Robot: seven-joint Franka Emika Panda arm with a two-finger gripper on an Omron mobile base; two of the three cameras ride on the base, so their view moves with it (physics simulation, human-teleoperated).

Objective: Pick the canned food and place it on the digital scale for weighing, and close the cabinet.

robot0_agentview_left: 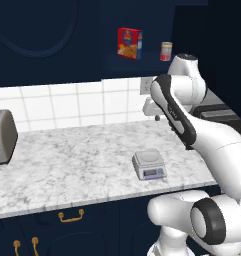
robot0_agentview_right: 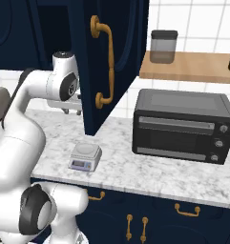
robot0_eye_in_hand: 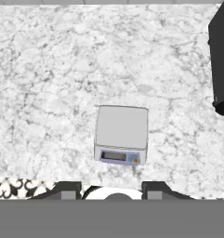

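The canned food [robot0_agentview_left: 166, 51] stands on a shelf inside the open upper cabinet [robot0_agentview_right: 109, 62], a little to the right of a red-and-yellow cardboard box [robot0_agentview_left: 130, 43] and well above the marble counter [robot0_agentview_left: 67, 160]. The digital scale [robot0_eye_in_hand: 121, 134] sits bare on that counter, near its front edge, display toward the robot; nothing lies on its platform. The cabinet door hangs wide open, its brass handle [robot0_agentview_right: 106, 59] out over the counter between the arm and the black toaster oven [robot0_agentview_right: 183, 126].

The gripper [robot0_eye_in_hand: 111, 188] looks straight down at the counter from above the scale. Its two dark finger tips stand apart with nothing between them, so the jaws are open and empty.

Judging from this, the pick is not yet begun, and the risks lie in the reach upward. The open door sits just beside the arm's upper links, so a swing to the right could strike it. The tin is small and close to the box, so a wide or off-centre approach could nudge the box or tip the tin over on the shelf. Setting the tin off the middle of the small platform could let it topple. A silver toaster [robot0_agentview_left: 2, 137] stands at the far left of the counter, well clear.
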